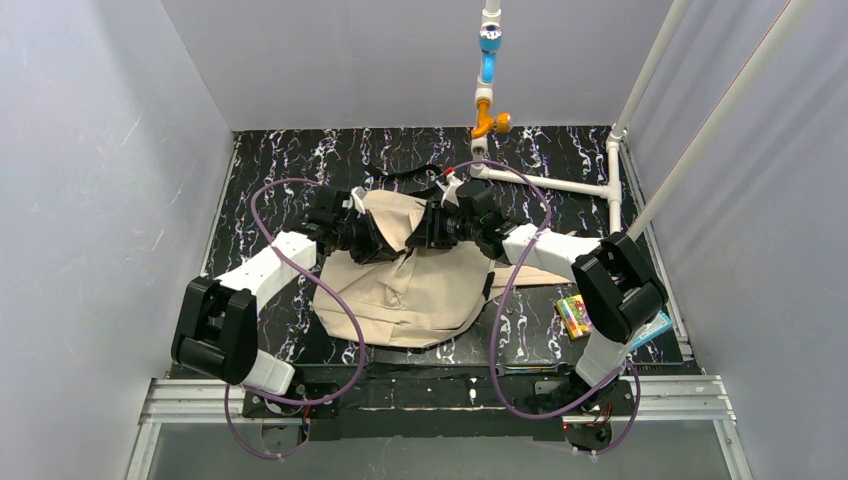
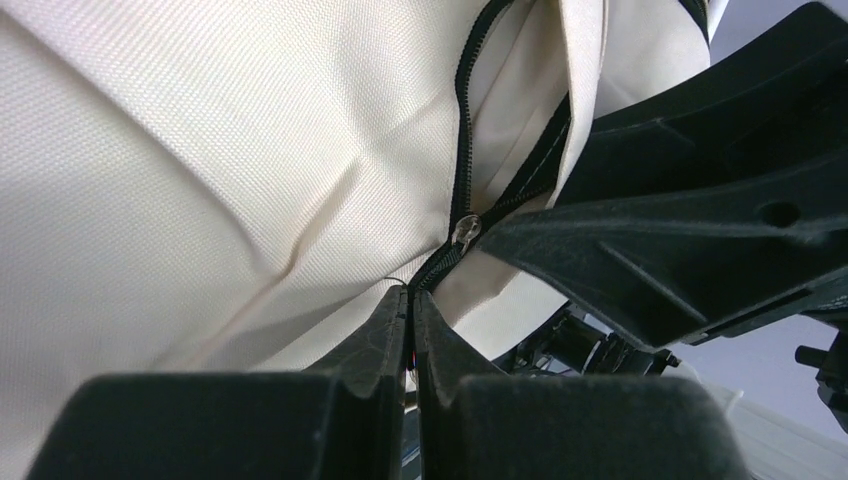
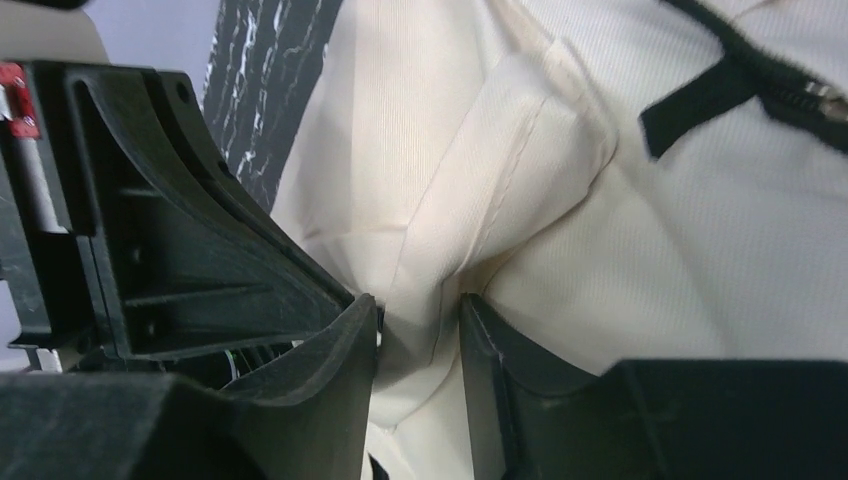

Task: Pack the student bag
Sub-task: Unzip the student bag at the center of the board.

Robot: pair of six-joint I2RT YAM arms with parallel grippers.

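The student bag is a beige fabric backpack lying flat in the middle of the black marbled table. Both grippers meet over its middle. My left gripper is shut, its tips pinched on the bag where the black zipper runs in, just below the silver slider. My right gripper stands open, a loose fold of the bag's fabric hanging between its fingers. The two grippers nearly touch.
A colourful box lies at the right by the right arm's elbow. A white pipe frame with an orange and blue fitting stands at the back. Black bag straps trail behind the bag. Grey walls close in.
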